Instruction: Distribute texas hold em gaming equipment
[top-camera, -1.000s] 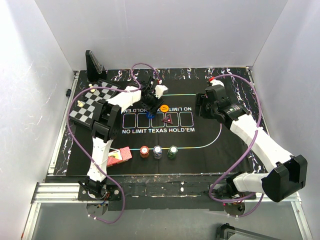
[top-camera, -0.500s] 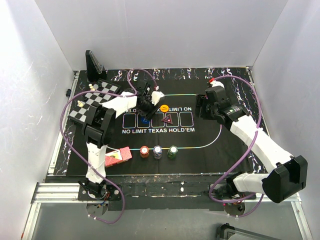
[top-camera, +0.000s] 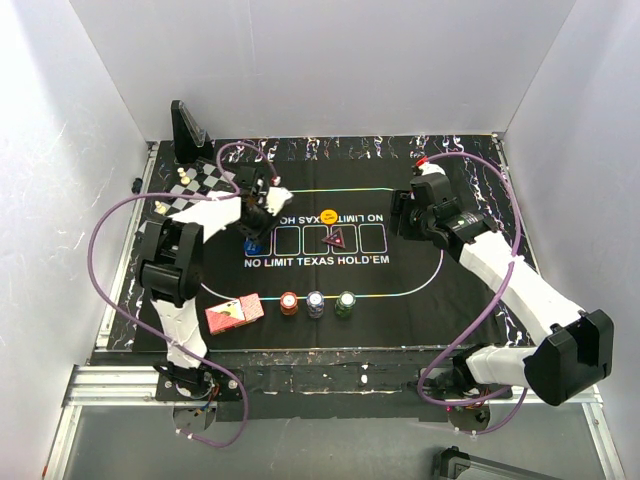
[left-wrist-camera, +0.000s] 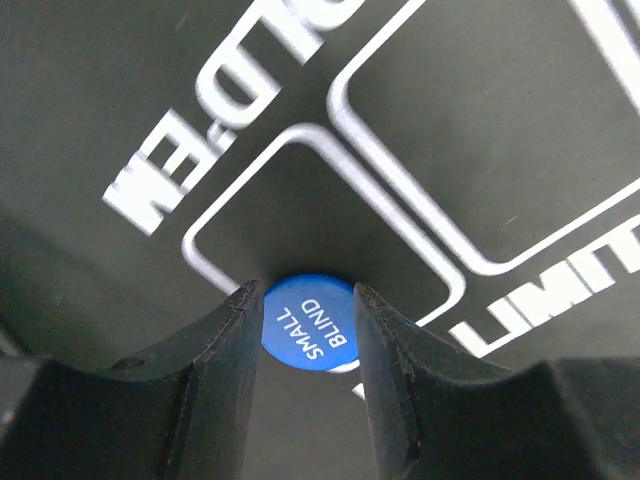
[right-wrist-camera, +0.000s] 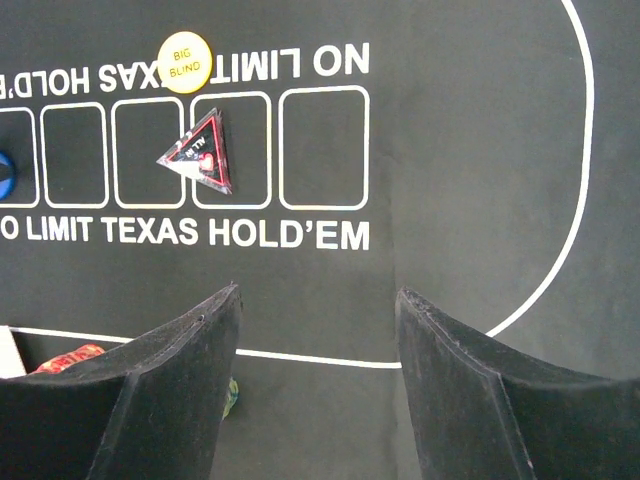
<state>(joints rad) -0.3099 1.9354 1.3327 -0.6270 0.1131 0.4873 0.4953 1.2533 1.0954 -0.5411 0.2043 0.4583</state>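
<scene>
Blue disc (left-wrist-camera: 310, 322) sits clamped between the left gripper (left-wrist-camera: 307, 292) fingers, over a printed box corner on the mat (left-wrist-camera: 420, 150). Only the left wrist view shows its "SMALL BLIND" lettering. The top view alone shows cards (top-camera: 233, 312) and chips (top-camera: 316, 302) together. Right gripper (right-wrist-camera: 318, 300) hangs wide, holding nothing.

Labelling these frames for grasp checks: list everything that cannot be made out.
Blue disc: left wrist view, edges hidden by left fingers.
Chessboard: top view, partly under left arm.
Chip stacks: top view, too small to count.
Triangle marker: right wrist view, print too small.
</scene>
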